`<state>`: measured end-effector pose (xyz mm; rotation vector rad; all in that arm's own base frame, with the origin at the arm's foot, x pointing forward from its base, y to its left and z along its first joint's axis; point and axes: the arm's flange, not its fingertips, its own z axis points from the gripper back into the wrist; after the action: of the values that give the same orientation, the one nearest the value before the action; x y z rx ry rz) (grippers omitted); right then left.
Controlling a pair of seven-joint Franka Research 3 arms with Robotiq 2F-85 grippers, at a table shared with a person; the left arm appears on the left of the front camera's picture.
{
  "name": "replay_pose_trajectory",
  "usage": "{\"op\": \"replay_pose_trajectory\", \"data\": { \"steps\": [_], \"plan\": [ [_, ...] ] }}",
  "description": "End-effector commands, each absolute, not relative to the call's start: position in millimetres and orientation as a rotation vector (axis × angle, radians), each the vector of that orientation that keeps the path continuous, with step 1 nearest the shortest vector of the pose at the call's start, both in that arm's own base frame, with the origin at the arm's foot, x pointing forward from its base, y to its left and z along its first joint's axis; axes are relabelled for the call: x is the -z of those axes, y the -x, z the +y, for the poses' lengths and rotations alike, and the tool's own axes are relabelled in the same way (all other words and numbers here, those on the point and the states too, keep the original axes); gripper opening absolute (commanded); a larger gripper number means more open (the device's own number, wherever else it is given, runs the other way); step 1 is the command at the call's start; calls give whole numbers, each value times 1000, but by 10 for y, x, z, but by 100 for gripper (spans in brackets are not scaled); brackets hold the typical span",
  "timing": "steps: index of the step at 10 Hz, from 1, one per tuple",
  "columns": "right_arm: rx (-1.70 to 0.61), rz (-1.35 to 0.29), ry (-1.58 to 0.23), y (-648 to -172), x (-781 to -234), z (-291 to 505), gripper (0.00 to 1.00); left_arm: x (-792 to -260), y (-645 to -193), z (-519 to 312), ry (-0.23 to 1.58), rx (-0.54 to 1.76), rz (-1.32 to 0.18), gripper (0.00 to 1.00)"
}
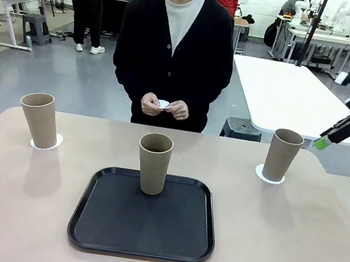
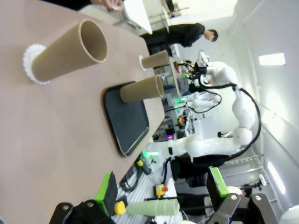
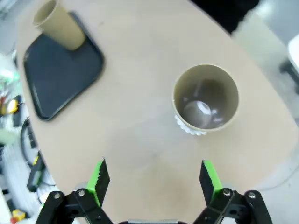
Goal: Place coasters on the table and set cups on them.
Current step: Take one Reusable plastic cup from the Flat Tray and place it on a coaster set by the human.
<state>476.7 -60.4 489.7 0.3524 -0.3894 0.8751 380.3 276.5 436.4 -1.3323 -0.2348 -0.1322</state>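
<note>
Bare table (image 1: 290, 240) at lower left and lower right of the front view, either side of the tray (image 1: 141, 221). The tray sits bottom centre, close to the near edge. There are free strips along the far edge between the cups.

Left cup (image 1: 39, 119) stands upright on the left coaster (image 1: 46, 143), upper left, near the rounded far corner. Right cup (image 1: 282, 155) stands upright on the right coaster (image 1: 267, 176), upper right, near the far edge. Middle cup (image 1: 154, 163) stands upright on the far part of the tray, with no coaster under it. The third coaster (image 1: 164, 104) is held between the person's hands (image 1: 178, 110), top centre, above the far edge and straight behind the middle cup. A white table (image 1: 299, 97) lies beyond at upper right.

Right gripper (image 3: 153, 179): jaws wide, nothing in them. It hovers over bare tabletop just beside the right cup and looks down into it. In the front view its green-tipped finger shows at the right edge, slanting down-left, apart from the cup.

Left gripper (image 2: 163, 186): jaws wide, nothing in them. It is well above the table's edge, looking along the top, well apart from the left cup.
</note>
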Motion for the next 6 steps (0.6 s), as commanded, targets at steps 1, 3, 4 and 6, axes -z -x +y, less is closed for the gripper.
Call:
{"op": "replay_pose_trajectory", "data": {
  "steps": [1, 3, 4, 6],
  "plan": [
    [-706, -276, -193, -4632, -5009, -323, 100, -4398, -3795, 2769, 1339, 128, -235, 100],
    [-615, -193, -79, -4550, -5256, -132, 100, -4398, -3795, 2769, 1339, 128, -235, 100],
    [-599, -159, -61, -4533, -5303, -112, 100, -4398, -3795, 2769, 1339, 128, -235, 100],
    [-620, -239, -53, -4558, -5279, -177, 100, -4398, -3795, 2769, 1339, 128, -235, 100]
  ]
}}
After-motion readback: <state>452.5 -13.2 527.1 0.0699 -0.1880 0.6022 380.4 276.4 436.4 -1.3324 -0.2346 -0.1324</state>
